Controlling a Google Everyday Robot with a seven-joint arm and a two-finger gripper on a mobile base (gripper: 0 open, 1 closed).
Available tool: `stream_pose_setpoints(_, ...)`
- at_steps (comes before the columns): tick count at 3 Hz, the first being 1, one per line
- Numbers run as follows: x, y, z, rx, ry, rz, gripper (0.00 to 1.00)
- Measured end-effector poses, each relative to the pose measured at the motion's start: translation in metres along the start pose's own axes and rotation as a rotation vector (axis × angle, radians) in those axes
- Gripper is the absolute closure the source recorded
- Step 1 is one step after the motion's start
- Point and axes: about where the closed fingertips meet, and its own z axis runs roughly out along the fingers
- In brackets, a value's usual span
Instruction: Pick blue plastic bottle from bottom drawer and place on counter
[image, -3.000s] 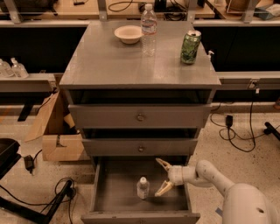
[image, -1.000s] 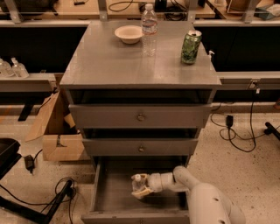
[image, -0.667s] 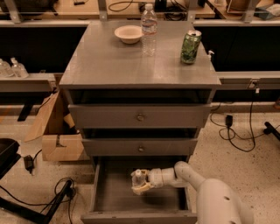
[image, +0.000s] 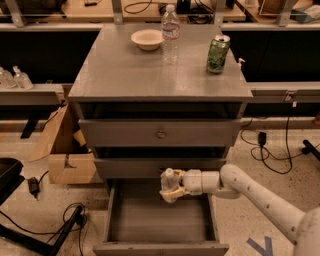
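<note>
The gripper (image: 168, 189) is closed around the blue plastic bottle (image: 169, 177), holding it upright over the back edge of the open bottom drawer (image: 160, 220). Near the far edge of the grey surface (image: 120, 75) stand a bowl (image: 146, 39), another bottle (image: 170, 34) and a green can (image: 218, 53).

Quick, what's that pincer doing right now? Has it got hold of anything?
Pincer: closed on the bottle, over the open bottom drawer.
</note>
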Motion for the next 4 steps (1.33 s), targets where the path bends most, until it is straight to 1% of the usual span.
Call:
stream_pose_setpoints(1, -0.072, 0.027, -0.008, -0.018, 0.036, 0.025, 1.0)
stream_pose_setpoints(2, -0.12, 0.072, -0.008, -0.062, 0.08, 0.085, 1.0)
stream_pose_setpoints(3, -0.15, 0.092, -0.016, -0.076, 0.093, 0.138, 1.0)
stream_pose_setpoints(4, -0.171, 0.091, -0.034, -0.056, 0.086, 0.175, 1.0)
